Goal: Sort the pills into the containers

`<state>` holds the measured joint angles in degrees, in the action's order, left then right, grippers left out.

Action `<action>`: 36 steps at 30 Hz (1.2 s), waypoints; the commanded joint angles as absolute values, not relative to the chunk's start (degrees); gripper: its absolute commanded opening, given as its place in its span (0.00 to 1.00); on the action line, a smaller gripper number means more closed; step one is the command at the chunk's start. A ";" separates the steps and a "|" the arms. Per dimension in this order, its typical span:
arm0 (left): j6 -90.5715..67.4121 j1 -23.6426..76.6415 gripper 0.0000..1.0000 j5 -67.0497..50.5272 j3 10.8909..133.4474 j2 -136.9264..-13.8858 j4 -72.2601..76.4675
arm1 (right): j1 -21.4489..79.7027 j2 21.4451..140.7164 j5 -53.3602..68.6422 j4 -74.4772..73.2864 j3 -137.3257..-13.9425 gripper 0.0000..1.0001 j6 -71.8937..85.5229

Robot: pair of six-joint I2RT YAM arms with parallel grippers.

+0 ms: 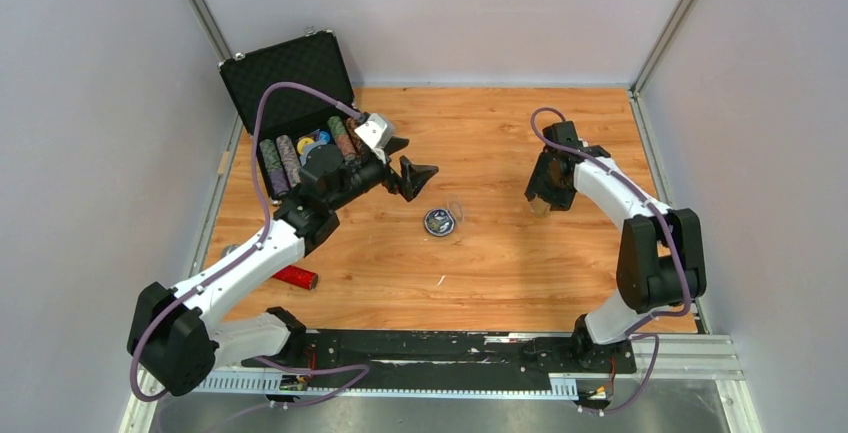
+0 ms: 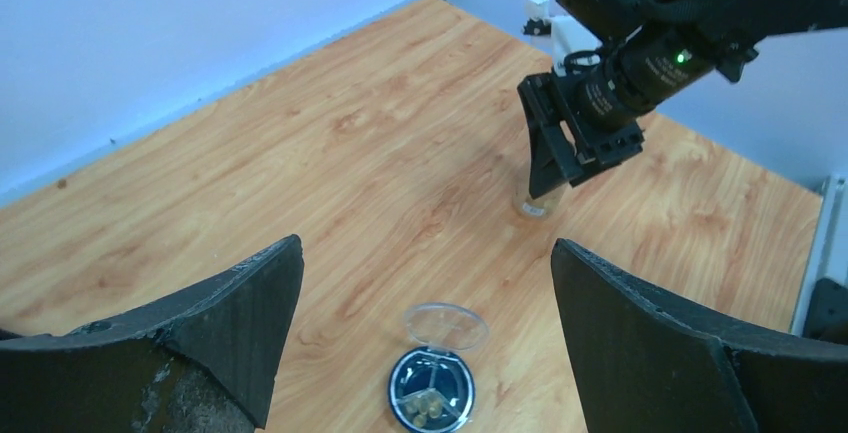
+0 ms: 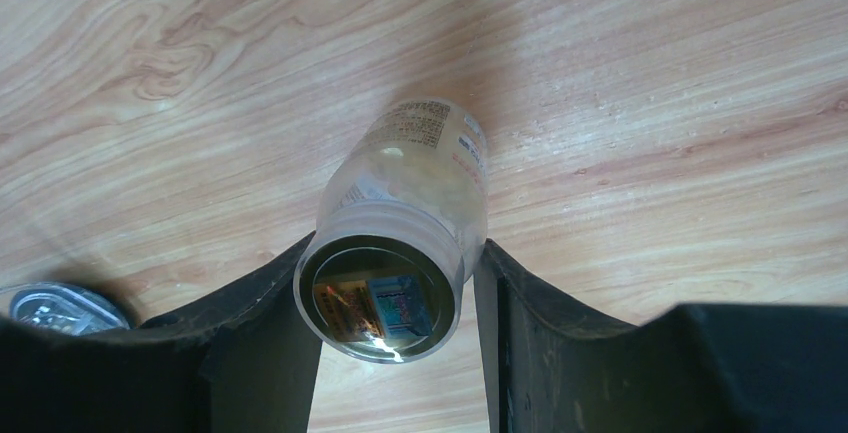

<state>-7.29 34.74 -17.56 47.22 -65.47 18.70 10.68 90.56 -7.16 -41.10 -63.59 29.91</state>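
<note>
The container (image 1: 439, 220) is a small round dish with a dark rim and dividers, lying mid-table with its clear lid (image 2: 446, 325) flipped open behind it. Several yellowish pills (image 2: 430, 409) lie in one compartment of the container (image 2: 432, 391). My left gripper (image 2: 428, 248) hovers open above and just behind the dish, nothing between its fingers; in the top view the left gripper (image 1: 412, 159) is left of it. My right gripper (image 3: 392, 250) is opening around a clear labelled pill bottle (image 3: 405, 213), over the table to the right (image 1: 541, 205).
An open black poker-chip case (image 1: 290, 83) with rows of chips stands at the back left. A red cylinder (image 1: 297, 277) lies near the left arm. The pill dish (image 3: 58, 309) lies left of the right gripper. Grey walls enclose the table.
</note>
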 commanded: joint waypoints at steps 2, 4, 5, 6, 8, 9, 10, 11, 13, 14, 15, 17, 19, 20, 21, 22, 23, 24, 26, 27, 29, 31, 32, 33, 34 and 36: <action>-17.56 34.63 1.00 -10.61 47.75 -64.77 19.95 | 10.30 92.41 -7.36 -42.32 -66.49 0.60 29.58; -19.69 34.67 1.00 -7.96 49.07 -65.18 16.31 | 10.30 91.62 -7.11 -42.60 -66.89 0.69 29.25; -20.87 34.65 1.00 -5.51 49.58 -65.24 14.10 | 10.23 90.99 -6.79 -42.71 -67.08 0.72 28.94; -23.70 34.63 1.00 -4.42 49.57 -65.35 13.29 | 10.27 90.03 -6.47 -42.71 -67.33 0.74 28.53; -26.87 34.64 1.00 -2.74 49.08 -65.39 11.71 | 10.13 89.04 -6.70 -43.44 -68.33 0.76 28.05; -27.54 34.63 1.00 -2.49 48.39 -65.39 11.01 | 10.06 88.69 -6.80 -44.37 -69.10 0.77 27.92; -28.90 34.63 1.00 -2.43 47.84 -65.43 11.09 | 10.05 88.28 -6.99 -45.26 -69.80 0.77 27.80; -29.70 34.70 1.00 -1.79 46.98 -65.50 10.66 | 10.02 87.72 -7.37 -46.13 -70.65 0.78 27.78; -31.91 34.40 1.00 -1.56 45.92 -65.77 9.40 | 10.00 86.43 -8.13 -47.57 -71.71 0.78 27.65; -33.20 34.34 1.00 -1.57 45.68 -66.10 8.02 | 9.95 85.68 -8.51 -48.22 -72.39 0.77 27.67; -33.70 34.29 1.00 -1.45 45.54 -66.36 7.04 | 10.01 85.00 -8.67 -48.78 -72.97 0.76 27.65; -34.94 34.32 0.99 -1.58 46.23 -67.67 3.65 | 10.24 83.69 -7.95 -49.10 -74.07 0.70 26.76; -35.06 34.34 0.97 -2.42 47.36 -69.90 -0.05 | 11.19 83.12 -6.64 -49.04 -75.35 0.60 25.77; -35.24 34.35 0.96 -3.28 47.81 -71.48 -2.10 | 12.01 83.13 -5.97 -48.78 -75.93 0.56 25.30; -35.90 34.23 0.95 -3.88 48.58 -73.07 -2.72 | 13.16 83.12 -5.26 -48.32 -76.42 0.54 24.83; -36.28 34.21 0.95 -5.59 48.90 -73.89 -3.18 | 14.20 83.26 -4.51 -47.77 -76.73 0.53 24.53; -37.17 34.19 0.94 -6.40 49.42 -75.34 -3.17 | 15.59 83.49 -3.46 -46.95 -76.95 0.52 24.38; -37.88 34.24 0.93 -7.64 49.78 -76.12 -3.08 | 16.78 83.77 -1.88 -46.06 -76.92 0.51 24.27; -39.87 34.17 0.92 -9.61 50.09 -78.55 -2.32 | 18.68 84.99 2.46 -44.29 -76.62 0.51 24.61; -41.30 34.12 0.91 -10.30 50.14 -80.09 -1.99 | 19.73 85.46 3.42 -43.33 -76.25 0.50 25.21; -43.25 33.99 0.90 -12.28 49.84 -82.00 0.15 | 20.97 85.93 5.35 -40.52 -74.62 0.48 26.71; -45.02 33.82 0.90 -13.96 48.89 -83.42 3.37 | 21.86 86.20 7.79 -37.50 -72.48 0.46 28.18; -45.50 33.66 0.90 -15.03 48.10 -83.77 5.98 | 22.10 86.53 8.35 -36.50 -71.58 0.44 29.07; -46.35 33.62 0.91 -15.34 47.74 -84.27 6.99 | 22.14 87.13 8.71 -35.93 -70.93 0.42 30.04; -46.73 33.58 0.93 -15.55 46.98 -84.36 8.91 | 22.15 87.66 8.78 -35.69 -70.24 0.41 30.77; -47.94 33.58 0.97 -15.09 45.73 -84.07 11.42 | 22.15 88.77 8.23 -35.51 -69.49 0.38 32.20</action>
<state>-43.68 33.98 -13.06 47.11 -84.60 2.37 22.26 86.85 6.20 -39.81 -71.20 28.05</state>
